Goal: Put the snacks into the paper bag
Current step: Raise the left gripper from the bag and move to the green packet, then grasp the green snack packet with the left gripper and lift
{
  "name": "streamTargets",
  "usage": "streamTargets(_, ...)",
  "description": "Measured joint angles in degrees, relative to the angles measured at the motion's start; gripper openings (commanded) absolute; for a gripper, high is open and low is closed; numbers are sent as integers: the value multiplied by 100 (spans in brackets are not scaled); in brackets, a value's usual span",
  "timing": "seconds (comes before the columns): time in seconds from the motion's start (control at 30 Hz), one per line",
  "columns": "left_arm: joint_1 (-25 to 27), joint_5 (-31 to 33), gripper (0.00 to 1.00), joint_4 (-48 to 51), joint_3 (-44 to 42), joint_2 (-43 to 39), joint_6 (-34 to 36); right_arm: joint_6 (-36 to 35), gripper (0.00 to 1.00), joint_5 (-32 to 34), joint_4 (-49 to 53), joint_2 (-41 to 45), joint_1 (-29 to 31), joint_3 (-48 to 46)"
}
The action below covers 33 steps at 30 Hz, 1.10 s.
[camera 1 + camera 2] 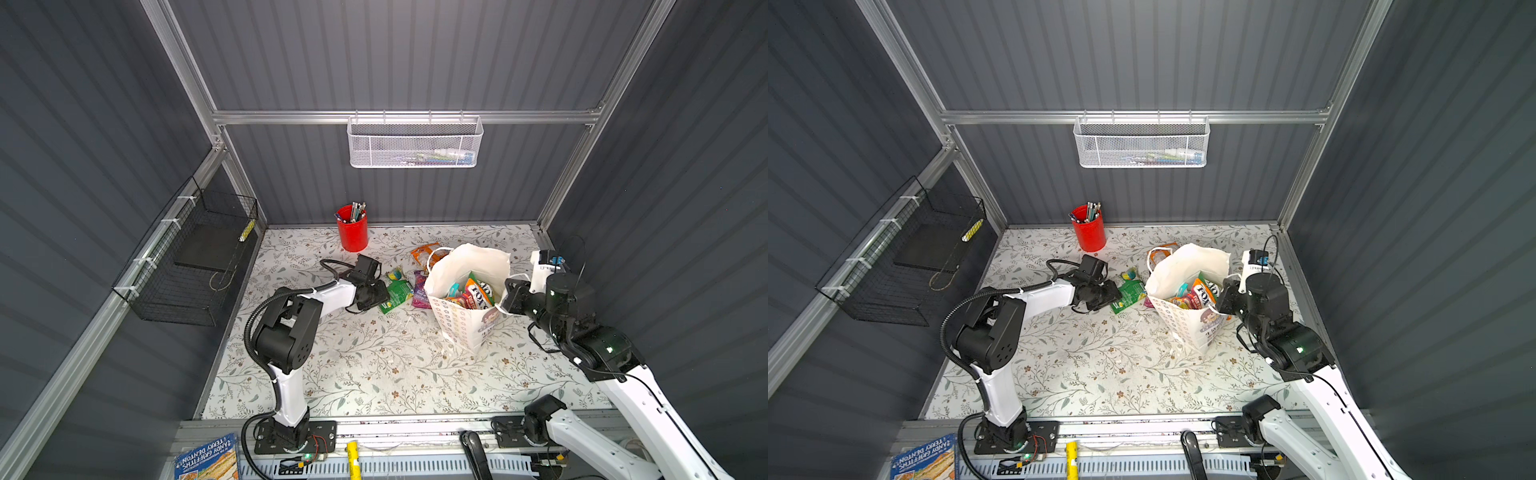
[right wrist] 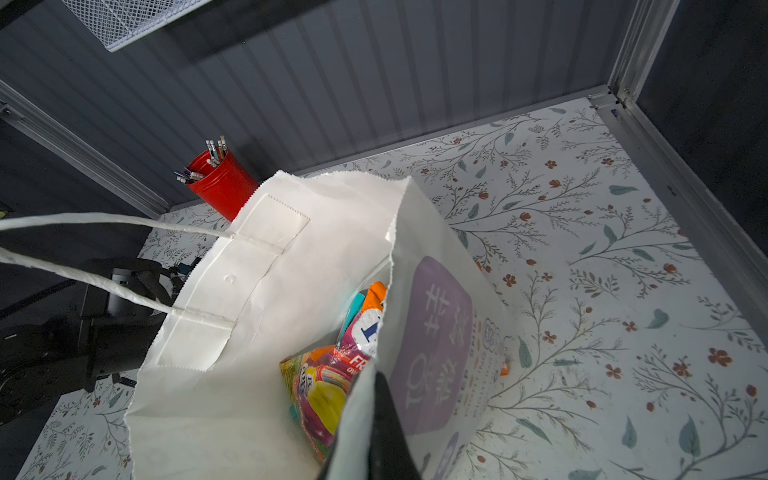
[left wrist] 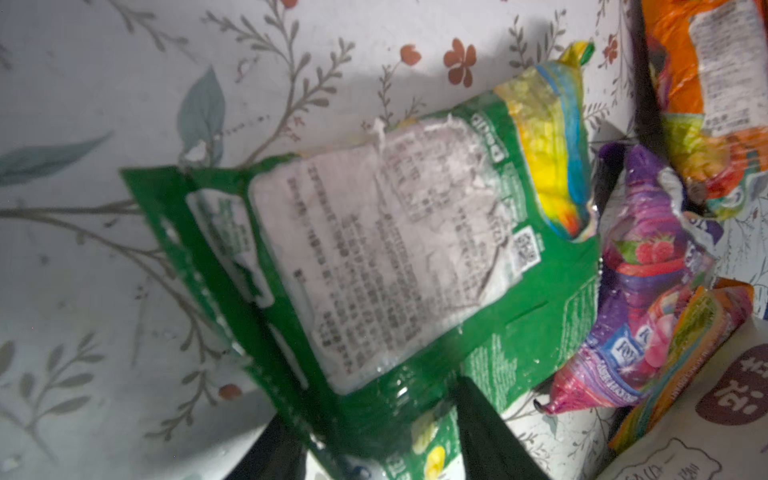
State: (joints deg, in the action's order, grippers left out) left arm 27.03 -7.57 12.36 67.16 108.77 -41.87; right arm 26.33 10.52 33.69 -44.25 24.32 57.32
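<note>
The green packet (image 3: pixel 399 257) lies on the desk (image 1: pixel 374 365) just beside the paper bag (image 1: pixel 465 328), which has several snacks (image 1: pixel 473 291) inside. It looks light, crinkly and slick, so a pinch on its flat sealed end should hold best. The left hand (image 1: pixel 376 296) straddles that end, half closed; whether it grips I cannot tell. The right hand (image 1: pixel 510 296) is clamped on the bag's rim.
</note>
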Motion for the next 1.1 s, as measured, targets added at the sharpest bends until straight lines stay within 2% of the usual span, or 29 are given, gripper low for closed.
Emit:
streamTargets(0.1,-11,0,38,0,2,2,-37,0,0,0,2,0,0,0)
streamTargets(0.3,-13,-13,13,-140,2,2,-46,0,0,0,2,0,0,0)
streamTargets(0.43,-13,-101,1,-286,-2,-26,-22,0,0,0,2,0,0,0)
streamTargets(0.63,-13,-170,0,-297,-236,-387,-15,0,0,0,4,0,0,0)
streamTargets(1.1,-13,94,0,341,-557,-2409,264,0,0,0,4,-4,0,0)
